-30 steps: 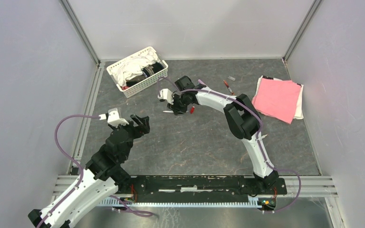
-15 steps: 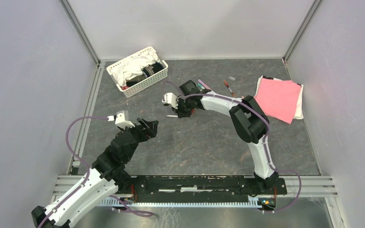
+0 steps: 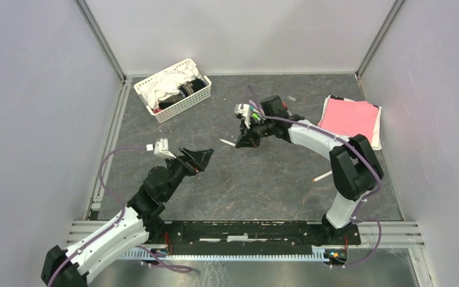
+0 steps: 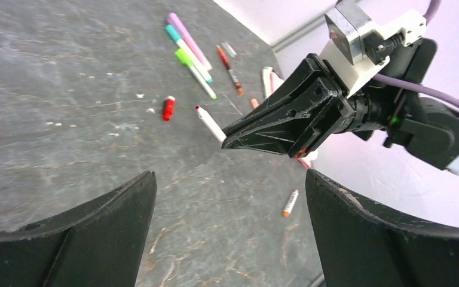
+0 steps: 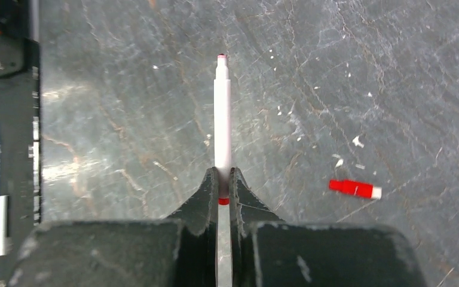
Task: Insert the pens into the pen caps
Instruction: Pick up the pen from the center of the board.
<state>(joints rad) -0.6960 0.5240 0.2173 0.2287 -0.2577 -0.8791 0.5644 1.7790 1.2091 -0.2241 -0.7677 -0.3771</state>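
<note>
Right hand (image 5: 223, 174) has gripped the red pen (image 5: 222, 119); lifted it rightward.

Middle and near tabletop (image 3: 257, 185) bare: wide passage between the arms. White basket (image 3: 173, 89) blocks the far-left corner. Pink cloth (image 3: 349, 122) covers the far-right edge. Loose pens (image 4: 185, 58) lie bunched near the far edge, tight for fingers. Red cap (image 4: 168, 108) lies alone, free all round. Orange pen (image 3: 321, 177) sits just beside the right arm (image 3: 311, 134), possibly shadowed by it. Red-tipped pen (image 3: 228, 143) juts from the clamped right gripper (image 3: 239, 142) toward the wide-spread left gripper (image 3: 202, 156), open air between.
</note>
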